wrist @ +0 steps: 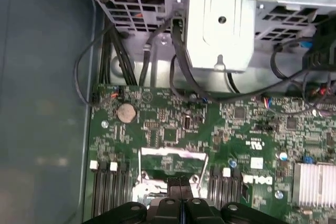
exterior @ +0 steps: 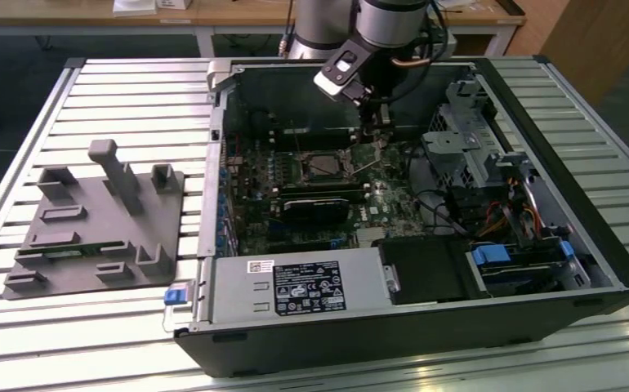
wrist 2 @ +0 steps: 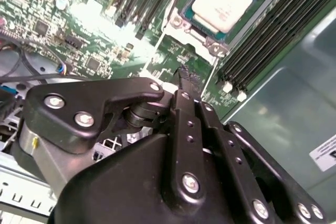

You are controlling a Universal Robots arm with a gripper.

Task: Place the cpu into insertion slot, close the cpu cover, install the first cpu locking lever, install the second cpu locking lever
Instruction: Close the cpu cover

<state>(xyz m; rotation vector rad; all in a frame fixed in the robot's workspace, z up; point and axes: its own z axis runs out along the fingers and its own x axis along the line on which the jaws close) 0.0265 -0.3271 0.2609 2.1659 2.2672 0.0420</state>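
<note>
Your small flat square cpu with the pale silvery-beige metal top (wrist 2: 224, 2) is sitting in the small square black insertion slot (wrist 2: 201, 30). A thin teal-green edge is showing round the metal. In the second wrist view its top is lying bare, and one corner is running off the picture's edge. Long black memory slots (wrist 2: 273, 35) are lying on both sides of it on the green circuit board (wrist 2: 94, 19).

In the first wrist view the small square silver metal cpu cover (wrist: 173, 153) is showing just beyond the tips of the jaws. Green board is visible through its large window. The black fingers (wrist: 181, 192) are hiding its near edge, so you cannot tell from here whether it is standing up or lying flat.

The jaws are pressing together tip to tip in both wrist views. Whether they are pinching anything thin between them is not clear.

In the exterior view the grey robot arm (exterior: 385, 24) is reaching down into the open black computer case (exterior: 402, 343), which is resting on the slatted metal worktop (exterior: 108, 106). The jaws are hanging just beside the slot, on the exterior view's right of it. There the slot's centre is looking dark, and the chip is hard to make out.
</note>
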